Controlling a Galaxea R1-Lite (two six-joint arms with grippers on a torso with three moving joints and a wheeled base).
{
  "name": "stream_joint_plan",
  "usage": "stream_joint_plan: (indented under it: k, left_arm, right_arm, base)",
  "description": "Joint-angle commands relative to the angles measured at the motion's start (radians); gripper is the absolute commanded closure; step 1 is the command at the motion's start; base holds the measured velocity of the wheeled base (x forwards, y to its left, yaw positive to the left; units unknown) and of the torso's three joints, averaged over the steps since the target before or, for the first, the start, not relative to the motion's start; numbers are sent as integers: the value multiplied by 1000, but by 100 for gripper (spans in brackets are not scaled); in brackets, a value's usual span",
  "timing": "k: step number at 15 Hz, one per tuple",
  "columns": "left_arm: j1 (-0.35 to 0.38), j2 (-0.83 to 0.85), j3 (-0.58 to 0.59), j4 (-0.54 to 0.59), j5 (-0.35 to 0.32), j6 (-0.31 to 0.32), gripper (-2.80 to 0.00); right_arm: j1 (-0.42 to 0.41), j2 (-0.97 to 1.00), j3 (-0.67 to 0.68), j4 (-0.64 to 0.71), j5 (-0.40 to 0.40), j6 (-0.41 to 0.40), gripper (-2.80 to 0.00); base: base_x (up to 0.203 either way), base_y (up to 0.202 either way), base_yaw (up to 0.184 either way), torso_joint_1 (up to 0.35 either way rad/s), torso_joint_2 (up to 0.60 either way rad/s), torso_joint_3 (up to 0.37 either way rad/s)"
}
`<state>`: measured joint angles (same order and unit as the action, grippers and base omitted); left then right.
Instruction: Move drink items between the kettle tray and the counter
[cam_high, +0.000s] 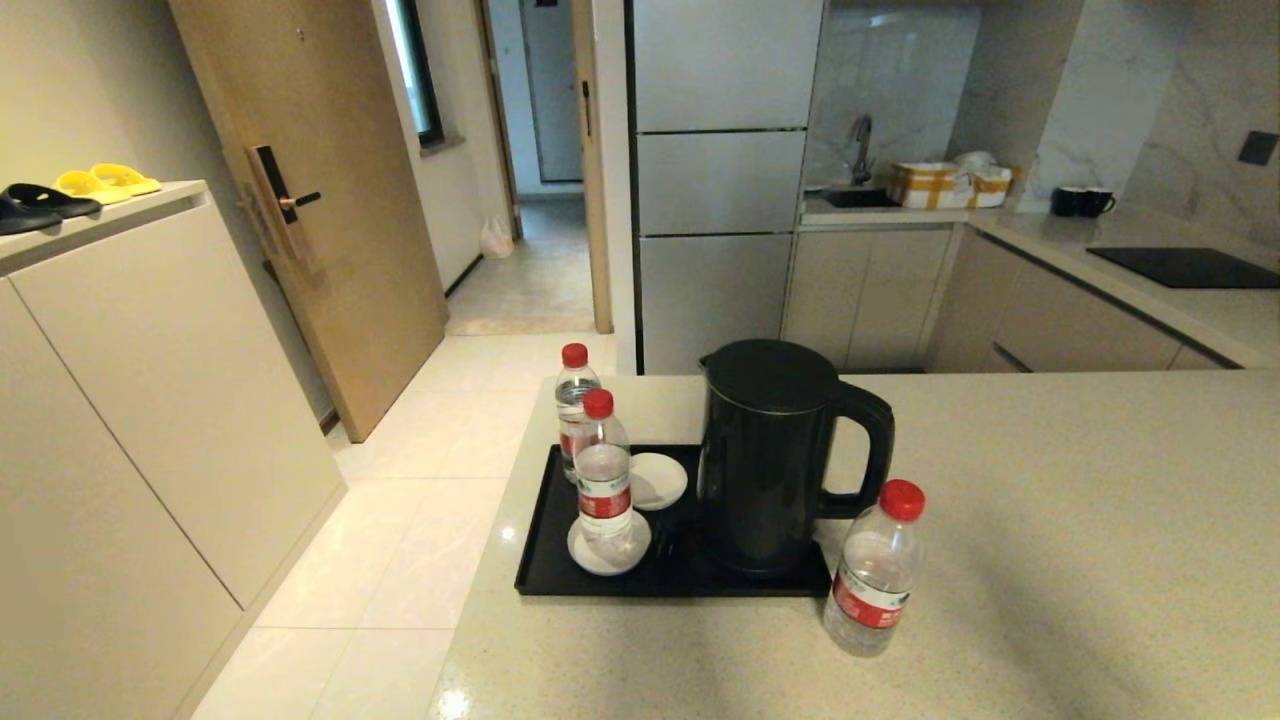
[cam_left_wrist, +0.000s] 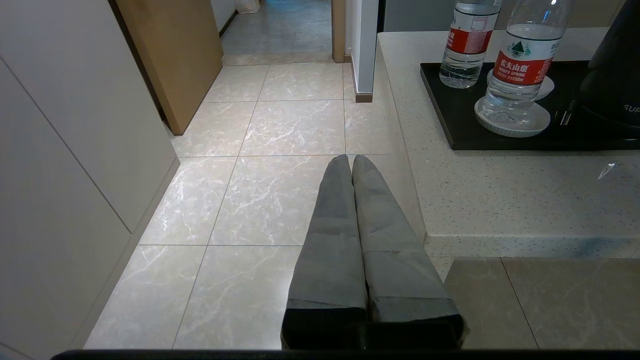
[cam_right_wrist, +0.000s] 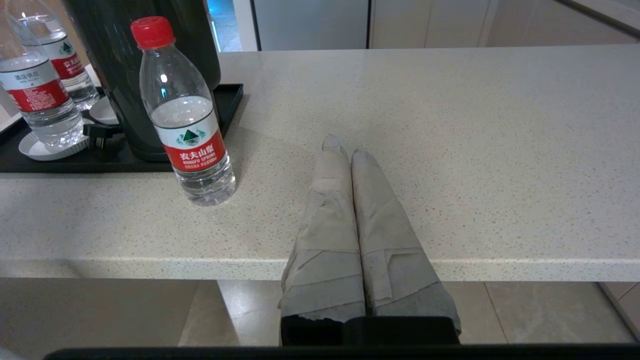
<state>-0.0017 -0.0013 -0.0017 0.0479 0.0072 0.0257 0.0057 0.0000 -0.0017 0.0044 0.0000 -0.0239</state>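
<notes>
Beside the counter (cam_left_wrist: 500, 200), left gripper (cam_left_wrist: 351, 159) jaws closed, right gripper (cam_right_wrist: 345, 145) likewise

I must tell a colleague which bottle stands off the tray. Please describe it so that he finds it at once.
Find the black kettle on the black tray on the beige counter. Below the kettle's handle, a water bottle stands upright on the bare counter, just beside the tray's near corner. The other two bottles stand inside the tray.

Red-capped clear bottles (cam_high: 873, 572), black tray (cam_high: 545, 540), speckled beige counter (cam_high: 1050, 560)
</notes>
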Motion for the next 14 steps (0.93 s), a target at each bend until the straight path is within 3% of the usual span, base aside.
stream_joint_plan:
  k: [1,14]
  left_arm:
    - [0,1,0,0,0,0,0]
    - [0,1,0,0,0,0,0]
  right_arm:
    - [0,2,0,0,0,-1,0]
    - [0,1,0,0,0,-1,0]
  base:
    - [0,0,0,0,0,0]
    - [0,0,0,0,0,0]
